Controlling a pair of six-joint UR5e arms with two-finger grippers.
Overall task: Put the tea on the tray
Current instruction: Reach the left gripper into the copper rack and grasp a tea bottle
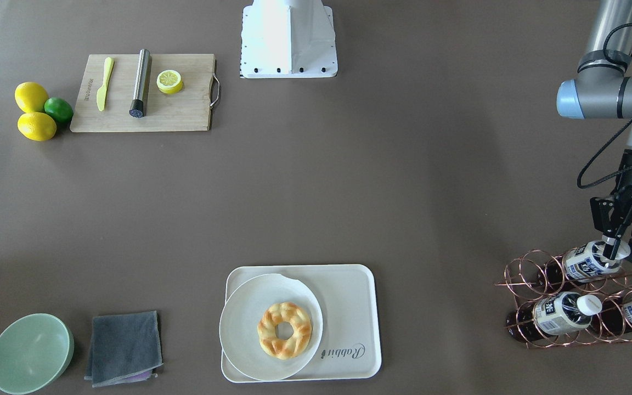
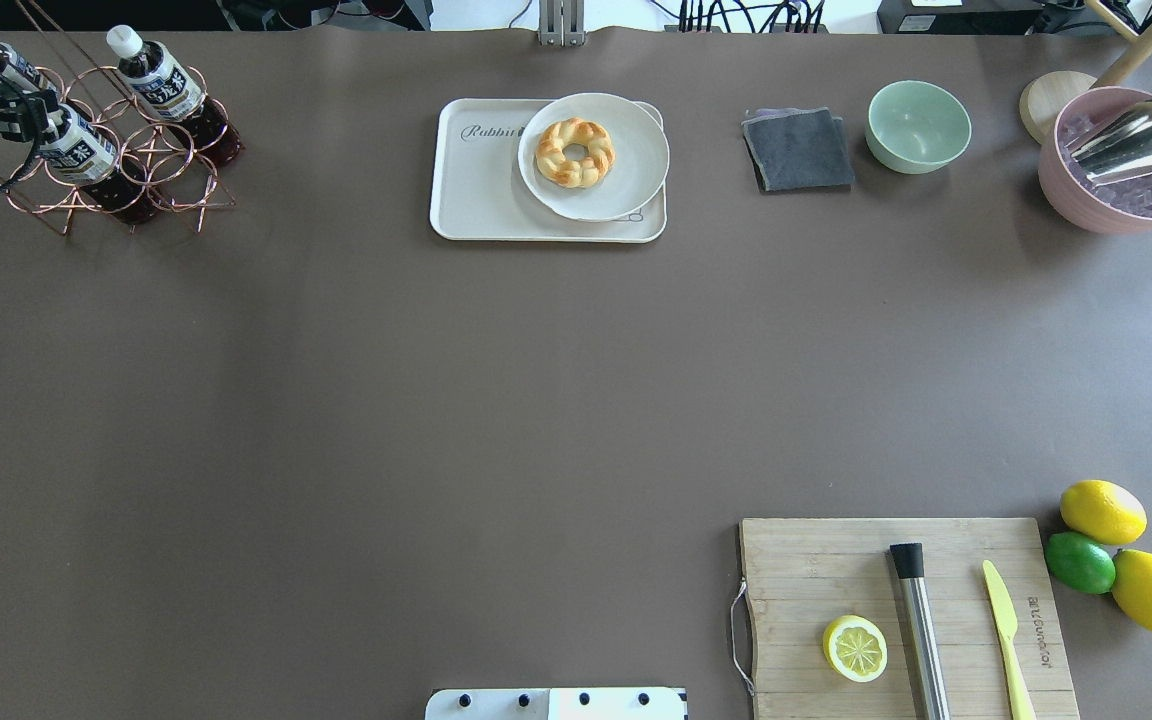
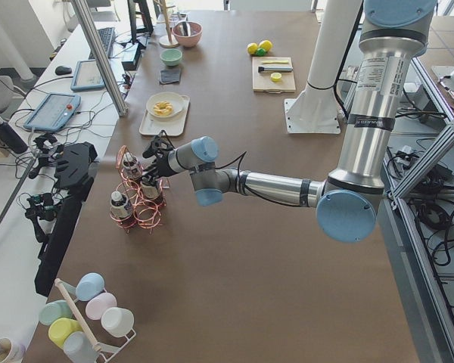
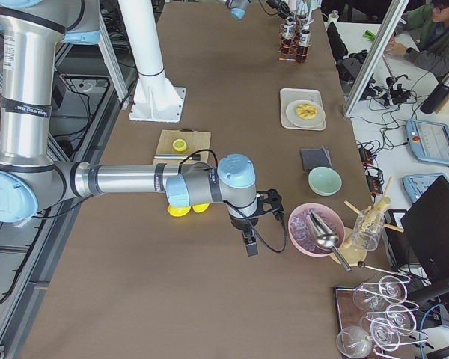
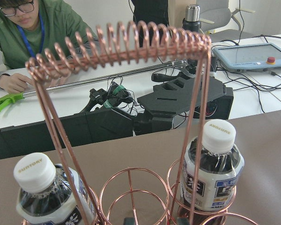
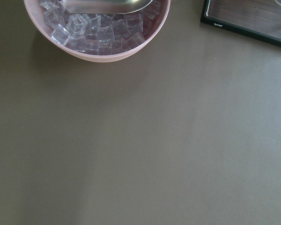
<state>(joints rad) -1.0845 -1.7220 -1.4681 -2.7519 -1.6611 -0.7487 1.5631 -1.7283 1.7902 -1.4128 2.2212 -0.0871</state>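
Over the table [image 1: 349, 192], left pincer [image 1: 622, 249] partly hides the top tea [image 1: 585, 263].

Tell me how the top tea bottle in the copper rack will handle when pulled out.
The top tea bottle looks nearly full, so probably heavy for its size and apt to droop from the left claw at its cap end. It stands upright in the wire rack, so it may snag the rings. Round, it would likely roll if laid flat.

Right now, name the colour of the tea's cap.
White; the cap shows best in the front view.
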